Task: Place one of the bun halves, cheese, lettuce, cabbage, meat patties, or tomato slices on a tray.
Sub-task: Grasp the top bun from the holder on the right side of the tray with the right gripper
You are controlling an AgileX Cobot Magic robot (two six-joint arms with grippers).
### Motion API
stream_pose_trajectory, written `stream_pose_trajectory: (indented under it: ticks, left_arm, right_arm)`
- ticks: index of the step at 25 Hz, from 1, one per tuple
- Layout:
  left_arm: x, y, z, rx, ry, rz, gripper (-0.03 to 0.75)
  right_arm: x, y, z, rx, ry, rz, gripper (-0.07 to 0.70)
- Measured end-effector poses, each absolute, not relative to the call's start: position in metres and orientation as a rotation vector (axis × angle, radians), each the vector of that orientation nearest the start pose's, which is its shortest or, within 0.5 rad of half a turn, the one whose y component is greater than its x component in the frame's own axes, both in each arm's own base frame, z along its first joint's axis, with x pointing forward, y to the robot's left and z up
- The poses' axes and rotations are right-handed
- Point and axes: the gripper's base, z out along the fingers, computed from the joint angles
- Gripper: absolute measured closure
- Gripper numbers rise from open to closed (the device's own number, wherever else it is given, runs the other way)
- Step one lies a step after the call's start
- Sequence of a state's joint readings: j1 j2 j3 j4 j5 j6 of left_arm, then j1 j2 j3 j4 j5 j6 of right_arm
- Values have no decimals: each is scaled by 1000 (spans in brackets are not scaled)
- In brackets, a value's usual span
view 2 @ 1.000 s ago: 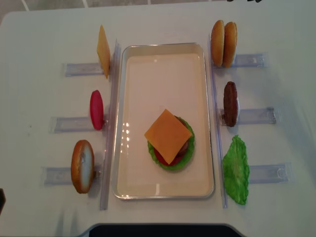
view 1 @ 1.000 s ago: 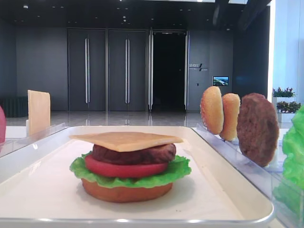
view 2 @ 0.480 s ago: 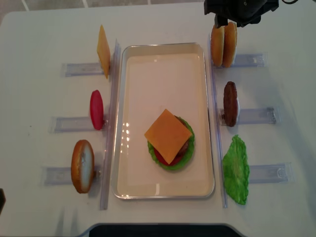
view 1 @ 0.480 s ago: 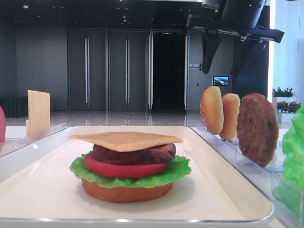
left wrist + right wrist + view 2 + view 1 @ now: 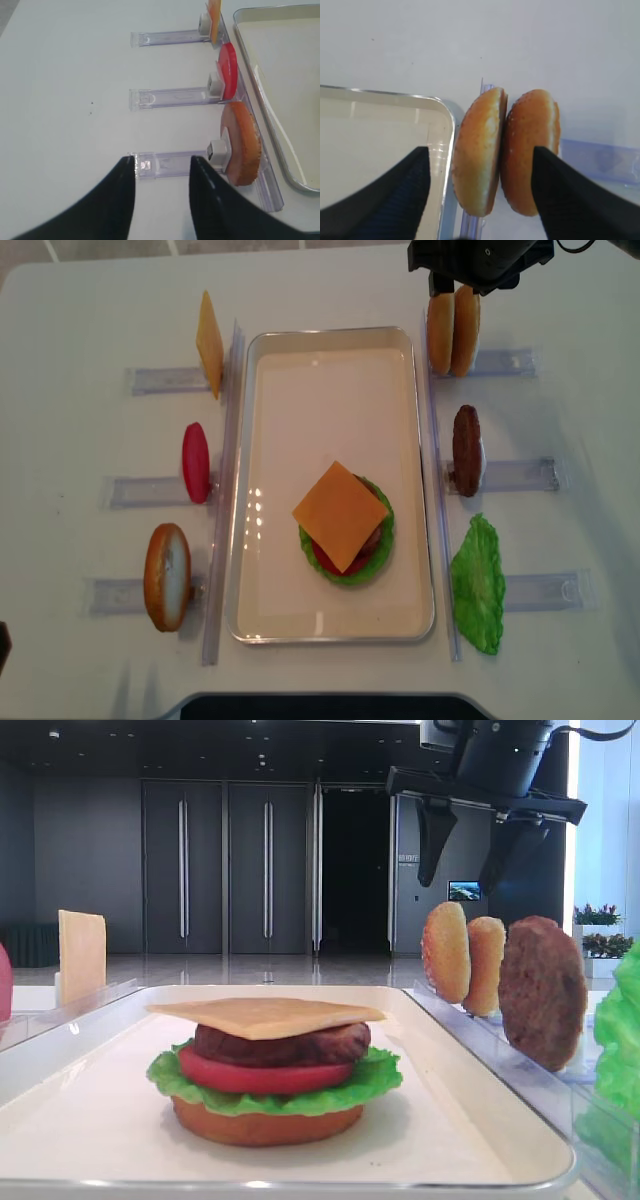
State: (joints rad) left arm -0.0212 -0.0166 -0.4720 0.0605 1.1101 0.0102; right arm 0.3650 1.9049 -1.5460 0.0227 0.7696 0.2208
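On the white desk [image 5: 80,300], seen left to right, the left gripper [image 5: 161,165] hovered well above the desk, to the left of the clear racks on its side, fingers [image 5: 120,200] parted and empty, with a brown bun [image 5: 242,145], a tomato slice [image 5: 229,77] and a cheese slice [image 5: 209,343] standing on edge in their slots. None of that side had altered in the past second.

In the middle, the tray [image 5: 330,340] carried a half-built burger [image 5: 345,525]: bottom bun, lettuce, tomato, patty and a square of cheese on top, sitting toward the near end of the tray. It lacked only a bun top.

The change came at the far right. A second earlier only fingertips had been in sight there; the right gripper [image 5: 455,285] then swung in from the back of the desk and dropped toward the pair of bun halves [image 5: 452,330] standing touching side by side in the rack just beside the tray's far right corner. Its fingers [image 5: 390,200] had spread wide and were still above both buns without touching them, as the wrist view showed. Nearer along that side, the meat patty [image 5: 466,450] and the lettuce leaf [image 5: 478,585] stood untouched.

The move suggested a bun top was the next piece chosen, though straddling two would risk lifting both.
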Motion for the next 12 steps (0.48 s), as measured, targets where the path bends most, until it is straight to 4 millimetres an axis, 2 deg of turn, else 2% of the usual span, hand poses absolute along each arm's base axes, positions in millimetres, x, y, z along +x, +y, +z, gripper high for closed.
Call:
stream_pose_trajectory:
  ticks: [7,12]
  left_arm:
    - [-6,5,266,29,2104,67,433]
    - [-6,5,266,29,2104,67,433]
  right_arm:
    - [398,154,239,-176,2656,221,181]
    - [398,154,238,-175,2657,222,181]
